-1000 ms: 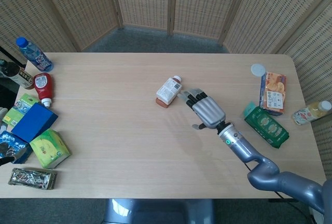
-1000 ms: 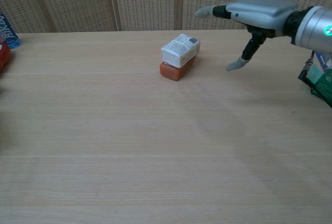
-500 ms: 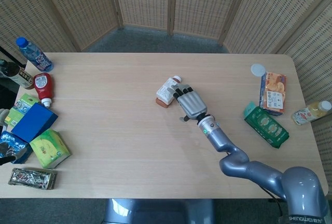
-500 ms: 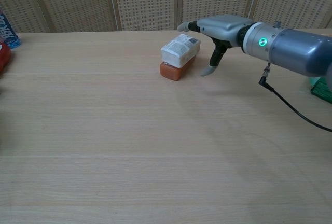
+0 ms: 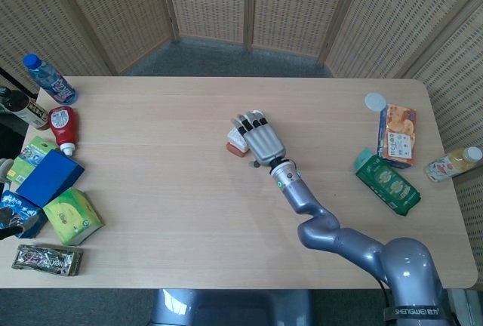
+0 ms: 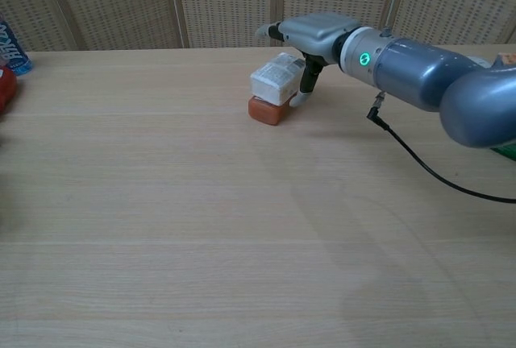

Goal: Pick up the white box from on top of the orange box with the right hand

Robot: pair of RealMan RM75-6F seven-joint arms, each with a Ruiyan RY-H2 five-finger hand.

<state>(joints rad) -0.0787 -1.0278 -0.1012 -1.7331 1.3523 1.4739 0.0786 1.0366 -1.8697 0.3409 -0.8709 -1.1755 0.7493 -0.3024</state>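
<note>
The white box (image 6: pixel 272 80) lies on top of the orange box (image 6: pixel 262 109) near the middle of the table. My right hand (image 6: pixel 310 30) hovers flat over the white box with its fingers stretched out above the lid. Its thumb hangs down beside the box's right end, and I cannot tell whether it touches. From the head view the right hand (image 5: pixel 258 139) covers most of the white box (image 5: pixel 238 140), and a strip of the orange box (image 5: pixel 235 151) shows below. The hand holds nothing. My left hand shows partly at the left edge of the head view.
At the table's left edge stand a blue-capped bottle (image 5: pixel 47 78), a red bottle (image 5: pixel 63 126), a blue box (image 5: pixel 49 177) and a green box (image 5: pixel 73 216). On the right lie an orange snack box (image 5: pixel 398 133), a green packet (image 5: pixel 387 183) and a bottle (image 5: pixel 453 164).
My right hand has swept left across the table, from well right of the stacked boxes to directly over the white box. The boxes have not moved.
</note>
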